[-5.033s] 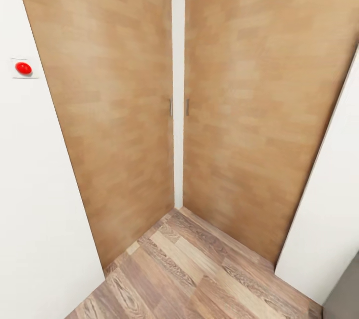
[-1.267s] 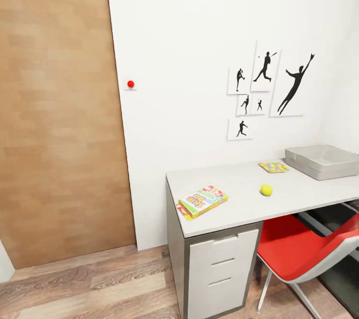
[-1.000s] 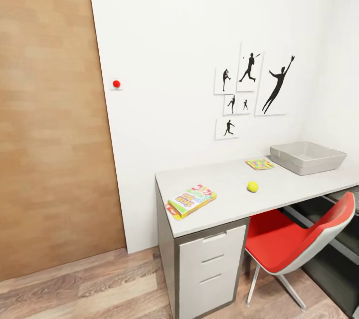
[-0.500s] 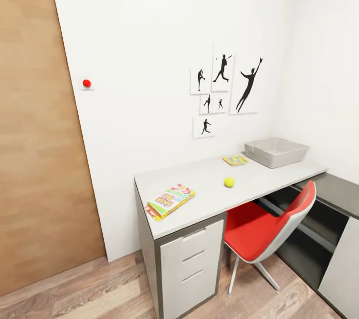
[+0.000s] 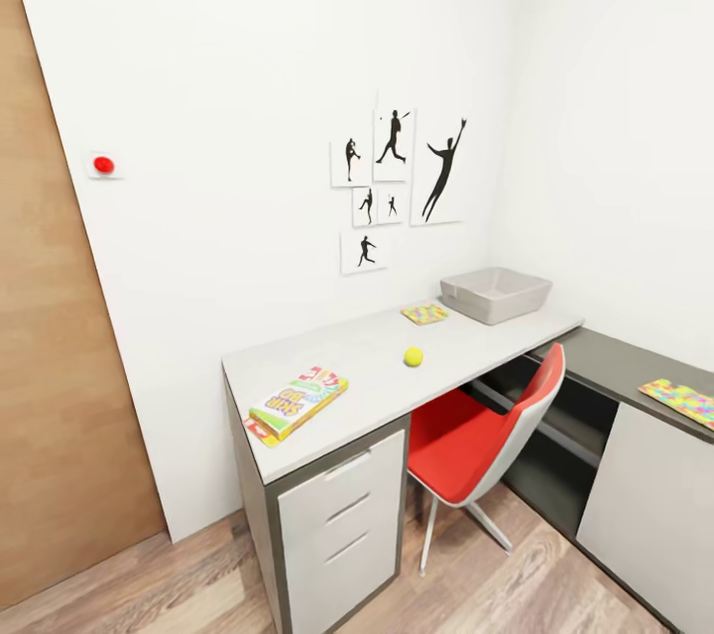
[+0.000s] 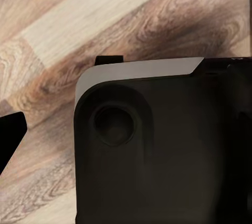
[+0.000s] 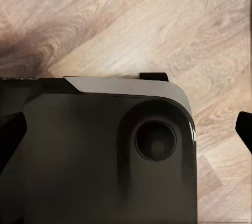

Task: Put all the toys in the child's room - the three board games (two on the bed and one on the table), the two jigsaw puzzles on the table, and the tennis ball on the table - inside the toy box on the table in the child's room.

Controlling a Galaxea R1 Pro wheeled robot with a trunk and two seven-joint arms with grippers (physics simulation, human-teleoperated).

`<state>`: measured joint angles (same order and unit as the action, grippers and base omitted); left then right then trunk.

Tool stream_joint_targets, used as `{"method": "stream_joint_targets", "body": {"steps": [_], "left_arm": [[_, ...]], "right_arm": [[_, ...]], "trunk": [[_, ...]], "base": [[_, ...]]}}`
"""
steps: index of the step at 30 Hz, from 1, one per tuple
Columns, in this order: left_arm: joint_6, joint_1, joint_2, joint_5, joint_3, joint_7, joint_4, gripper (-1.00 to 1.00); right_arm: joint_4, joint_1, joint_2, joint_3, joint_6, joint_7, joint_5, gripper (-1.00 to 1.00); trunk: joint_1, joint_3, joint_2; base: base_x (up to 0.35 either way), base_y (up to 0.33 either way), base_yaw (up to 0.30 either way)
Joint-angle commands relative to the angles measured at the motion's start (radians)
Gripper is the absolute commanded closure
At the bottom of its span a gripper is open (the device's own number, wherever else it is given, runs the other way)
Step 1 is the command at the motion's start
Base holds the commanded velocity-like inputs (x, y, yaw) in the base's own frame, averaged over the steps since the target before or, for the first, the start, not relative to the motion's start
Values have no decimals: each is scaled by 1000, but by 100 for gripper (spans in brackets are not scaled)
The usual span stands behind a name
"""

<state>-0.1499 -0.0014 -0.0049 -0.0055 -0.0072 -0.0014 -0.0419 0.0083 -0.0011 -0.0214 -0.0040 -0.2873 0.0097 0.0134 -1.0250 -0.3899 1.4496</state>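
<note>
Green-red board game (image 5: pixel 296 403) lies on the table (image 5: pixel 367 361), long axis toward the wall; pincer states unclear.

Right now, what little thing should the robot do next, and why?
Probably roll closer to the table. The board game, tennis ball, a jigsaw puzzle and the toy box all sit on it, across a stretch of wood floor. Both wrist views look down at the floor, so the arms seem tucked low, too far to grab anything yet.
</note>
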Motion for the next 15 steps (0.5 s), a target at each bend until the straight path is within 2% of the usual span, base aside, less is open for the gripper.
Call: {"method": "stream_joint_targets", "body": {"steps": [1,15], "left_arm": [[-3,0,-1,1,1,0,0,-100],[-4,0,1,-1,1,0,0,-100]], "right_arm": [[1,0,0,-1,-4,1,2,-100],[1,0,0,-1,-4,1,2,-100]], "trunk": [[0,-1,0],[0,-1,0]], "base": [[0,0,-281],[0,0,-282]]}}
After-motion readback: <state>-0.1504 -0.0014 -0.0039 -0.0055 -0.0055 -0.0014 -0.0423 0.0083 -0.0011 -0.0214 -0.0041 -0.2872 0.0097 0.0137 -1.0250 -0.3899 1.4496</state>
